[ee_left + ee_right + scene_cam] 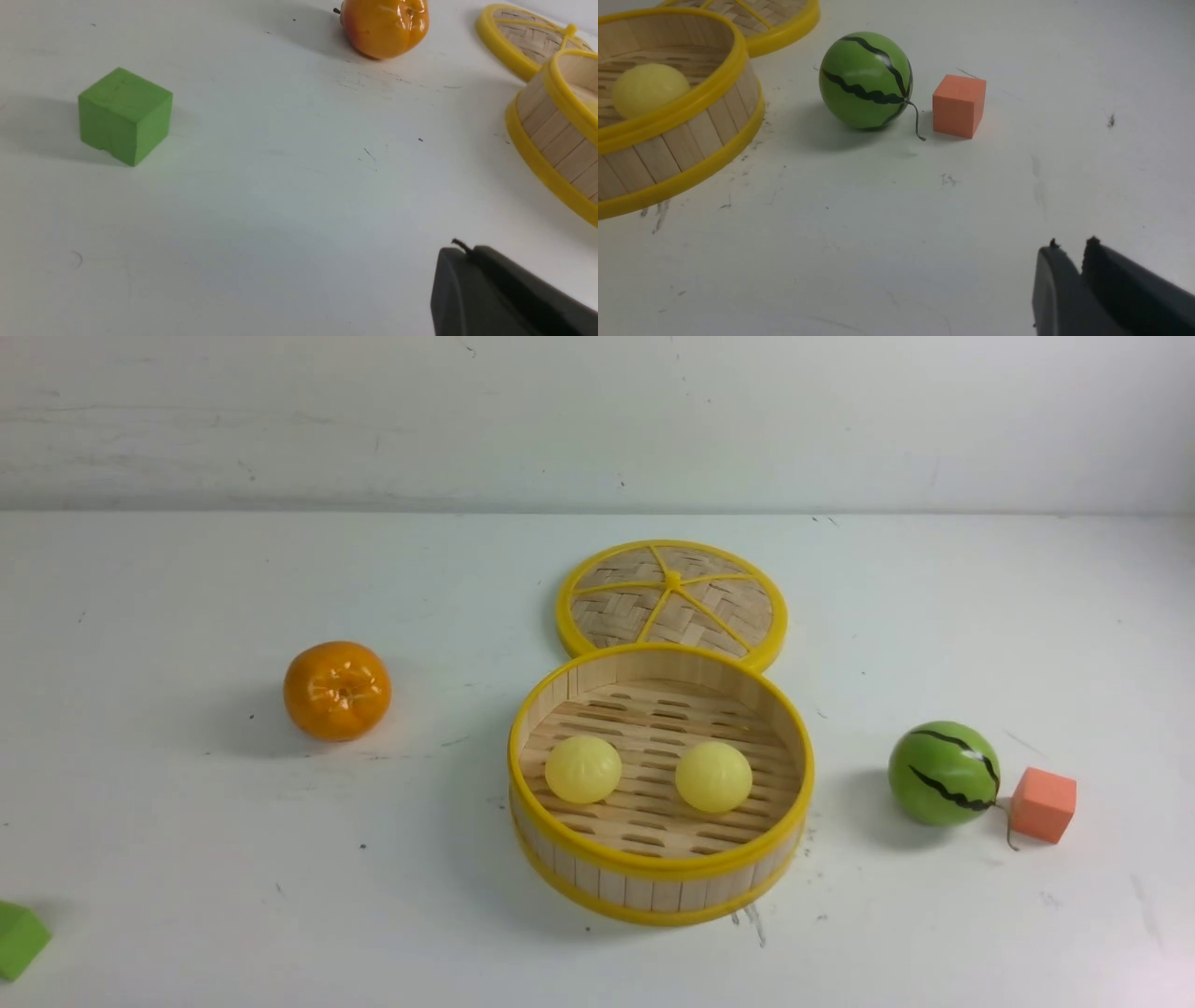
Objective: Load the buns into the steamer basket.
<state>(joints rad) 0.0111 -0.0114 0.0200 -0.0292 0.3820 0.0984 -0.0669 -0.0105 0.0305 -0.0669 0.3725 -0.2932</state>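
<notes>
Both buns [583, 769] [713, 777] sit side by side on the slatted floor of the steamer basket [659, 873], apart from each other. My left gripper [467, 261] is clenched and empty over bare counter [280, 210], basket well ahead of it. My right gripper [1071, 261] holds nothing, its jaws barely parted.

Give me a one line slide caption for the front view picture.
Two buns sit side by side in the steamer basket, its lid behind it, a tangerine to the left.
</notes>
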